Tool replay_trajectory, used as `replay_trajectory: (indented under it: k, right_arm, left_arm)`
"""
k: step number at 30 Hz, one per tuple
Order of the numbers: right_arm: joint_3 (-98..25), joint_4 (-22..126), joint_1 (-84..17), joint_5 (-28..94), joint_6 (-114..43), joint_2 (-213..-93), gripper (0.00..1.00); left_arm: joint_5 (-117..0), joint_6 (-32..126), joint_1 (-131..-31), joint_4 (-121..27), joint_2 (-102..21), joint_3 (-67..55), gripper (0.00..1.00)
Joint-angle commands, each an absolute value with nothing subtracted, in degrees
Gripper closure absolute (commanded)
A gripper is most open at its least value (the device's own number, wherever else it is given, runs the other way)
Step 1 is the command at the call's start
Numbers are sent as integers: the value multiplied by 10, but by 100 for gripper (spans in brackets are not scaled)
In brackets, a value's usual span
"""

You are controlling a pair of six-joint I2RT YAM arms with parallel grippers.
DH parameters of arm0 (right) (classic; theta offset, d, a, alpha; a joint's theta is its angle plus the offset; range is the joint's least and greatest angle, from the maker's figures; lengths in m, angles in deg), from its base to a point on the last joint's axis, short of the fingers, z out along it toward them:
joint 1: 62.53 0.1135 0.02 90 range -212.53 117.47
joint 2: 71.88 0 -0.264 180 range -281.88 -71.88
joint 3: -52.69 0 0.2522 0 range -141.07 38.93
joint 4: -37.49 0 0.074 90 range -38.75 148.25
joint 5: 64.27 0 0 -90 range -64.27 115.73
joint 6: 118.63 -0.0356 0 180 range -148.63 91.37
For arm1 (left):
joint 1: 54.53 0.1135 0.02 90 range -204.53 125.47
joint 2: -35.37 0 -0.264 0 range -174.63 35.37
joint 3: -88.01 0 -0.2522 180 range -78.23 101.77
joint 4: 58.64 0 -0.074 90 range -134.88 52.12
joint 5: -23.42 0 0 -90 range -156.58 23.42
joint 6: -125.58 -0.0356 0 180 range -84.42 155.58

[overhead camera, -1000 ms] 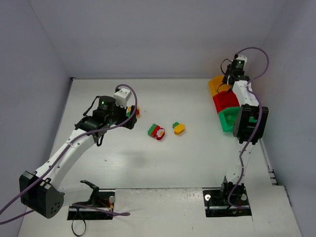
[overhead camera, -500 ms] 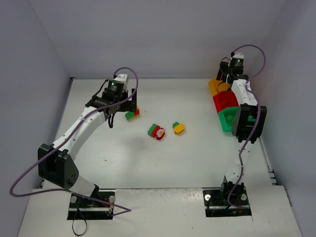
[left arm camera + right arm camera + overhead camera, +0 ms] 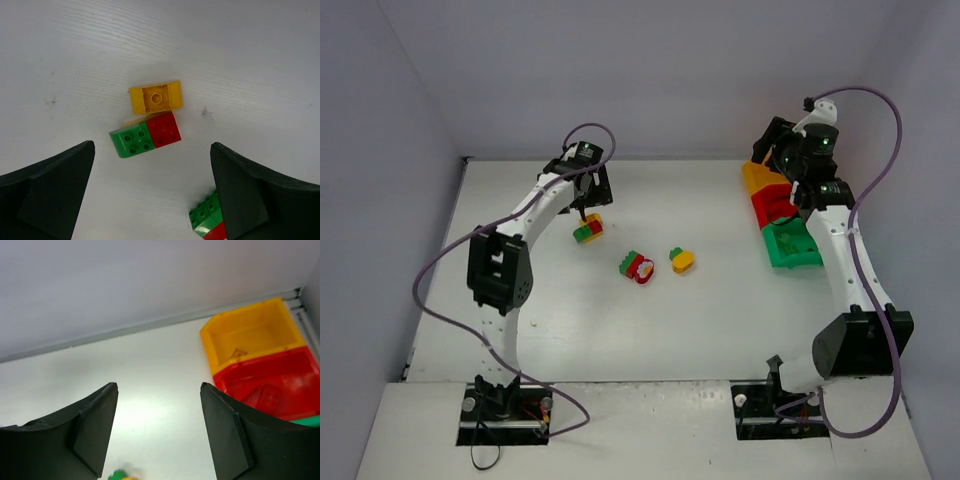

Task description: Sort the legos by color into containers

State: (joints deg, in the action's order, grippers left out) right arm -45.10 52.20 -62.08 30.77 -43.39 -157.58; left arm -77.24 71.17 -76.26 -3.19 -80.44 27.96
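Three lego clusters lie on the white table: a yellow, green and red cluster [image 3: 587, 230], a green and red cluster [image 3: 638, 267], and a green and yellow one [image 3: 682, 260]. My left gripper [image 3: 584, 207] hangs open and empty just above the first cluster. The left wrist view shows that cluster's yellow brick [image 3: 155, 97], green brick [image 3: 131, 141] and red brick [image 3: 164, 130] between my open fingers [image 3: 151, 146]. The yellow bin [image 3: 758, 178], red bin [image 3: 772, 208] and green bin [image 3: 798, 250] stand in a row at the right. My right gripper [image 3: 770, 140] is open and empty above the yellow bin [image 3: 252, 332].
The red bin [image 3: 272, 385] and a sliver of the green bin [image 3: 311, 421] show in the right wrist view, beside my open right gripper [image 3: 157, 387]. The green and red cluster [image 3: 207, 217] lies near my left gripper's right finger. Walls close the table at the back and both sides.
My left arm has stretched out toward the back and now hangs over the yellow, green and red cluster. My right arm has swung its elbow out to the right, with its gripper still by the yellow bin.
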Motion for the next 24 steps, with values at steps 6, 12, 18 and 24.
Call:
replay_trajectory:
  k: [6,12,18,24]
  right_arm:
    - [-298,532,-574,348,-473,-1454,36]
    - [-230,545,-568,368,-481,-1392,36]
    - [-209,564,-568,370,-470,-1361,36]
    - [-204,574,-569,380,-472,-1348,36]
  left_arm:
    - [-774,788,-741,24,-904,392,9]
    - [-762,791,-734,28,-967,436,9]
    - [-752,798,-733,20,-1009,453,17]
    - [-752,809,-736,15,-998,416,44]
